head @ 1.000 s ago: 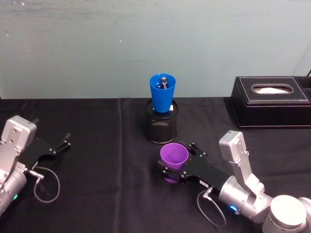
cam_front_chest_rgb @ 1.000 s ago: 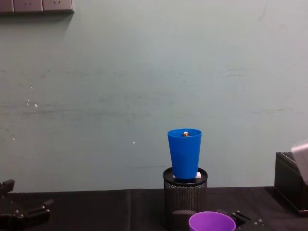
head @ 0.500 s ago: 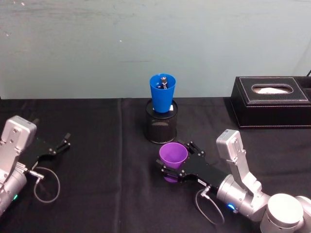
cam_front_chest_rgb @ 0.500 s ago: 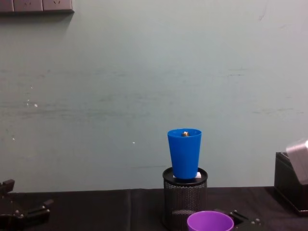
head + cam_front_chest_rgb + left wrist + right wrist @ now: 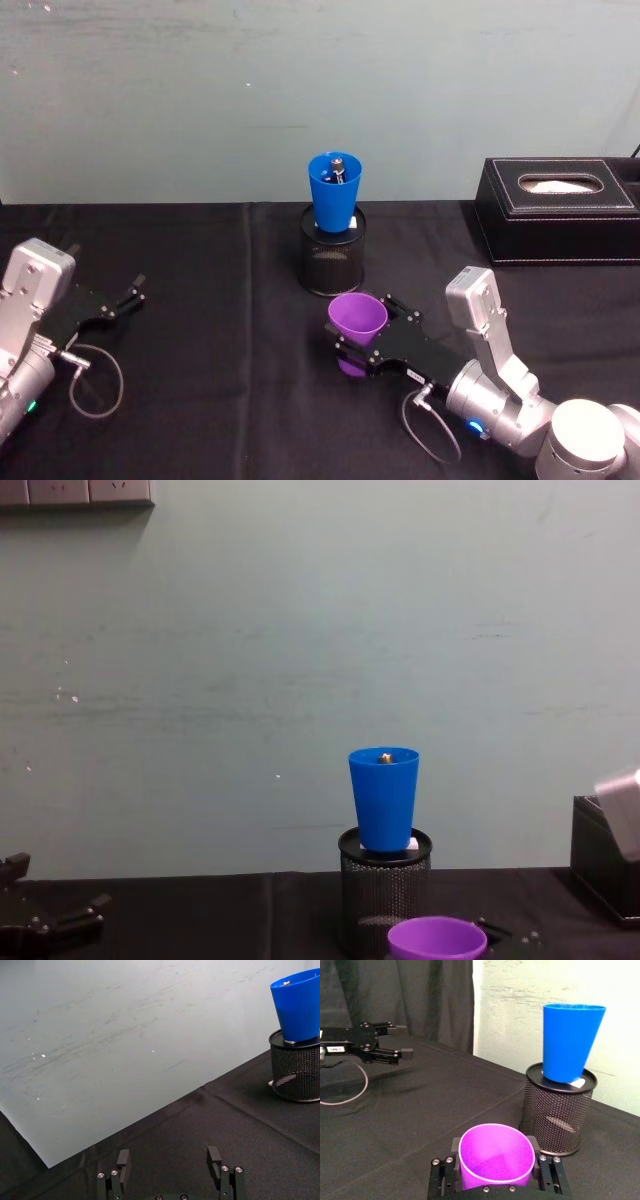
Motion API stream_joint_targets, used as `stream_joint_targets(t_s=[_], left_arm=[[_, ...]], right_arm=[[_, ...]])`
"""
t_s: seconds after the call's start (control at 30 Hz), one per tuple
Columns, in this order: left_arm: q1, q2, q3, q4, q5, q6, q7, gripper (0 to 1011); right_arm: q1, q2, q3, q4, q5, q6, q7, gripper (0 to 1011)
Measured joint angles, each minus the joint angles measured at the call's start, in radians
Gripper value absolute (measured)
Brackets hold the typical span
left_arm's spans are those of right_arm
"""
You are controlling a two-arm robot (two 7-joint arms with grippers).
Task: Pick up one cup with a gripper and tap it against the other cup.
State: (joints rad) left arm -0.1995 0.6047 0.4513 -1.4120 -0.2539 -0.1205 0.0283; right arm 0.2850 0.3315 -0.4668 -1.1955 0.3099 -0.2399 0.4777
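- Purple cup (image 5: 357, 318) upright, mouth up, long axis vertical, narrow base down; near the middle of the table (image 5: 220, 340), just in front of the holder (image 5: 331, 265), not touching it
- Right gripper (image 5: 351, 354) pinching the purple cup high on its sides
- Blue cup (image 5: 334, 192) upright on top of the holder, mouth up
- Left gripper (image 5: 130, 297) at far left, fingers spread, holding nothing
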Motion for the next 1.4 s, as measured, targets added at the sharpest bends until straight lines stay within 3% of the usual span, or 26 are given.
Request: stream_joint_targets(t_s=[0.17, 0.33, 0.63, 0.97, 1.4], left_arm=[[0.000, 0.000, 0.000, 0.000, 0.000, 0.000, 0.000, 1000], [0.000, 0.000, 0.000, 0.000, 0.000, 0.000, 0.000, 1000], [0.000, 0.000, 0.000, 0.000, 0.000, 0.000, 0.000, 1000], [0.000, 0.000, 0.000, 0.000, 0.000, 0.000, 0.000, 1000], [0.000, 0.000, 0.000, 0.000, 0.000, 0.000, 0.000, 1000]], right_arm=[[-0.018, 0.013, 0.017, -0.085, -0.031, 0.041, -0.028, 749], [-0.019, 0.022, 0.038, -0.163, -0.032, 0.102, -0.030, 741], [0.006, 0.035, 0.076, -0.306, 0.022, 0.216, -0.013, 741], [0.023, 0.047, 0.072, -0.358, 0.043, 0.269, -0.015, 741], [0.022, 0.046, 0.073, -0.354, 0.040, 0.265, -0.018, 741]])
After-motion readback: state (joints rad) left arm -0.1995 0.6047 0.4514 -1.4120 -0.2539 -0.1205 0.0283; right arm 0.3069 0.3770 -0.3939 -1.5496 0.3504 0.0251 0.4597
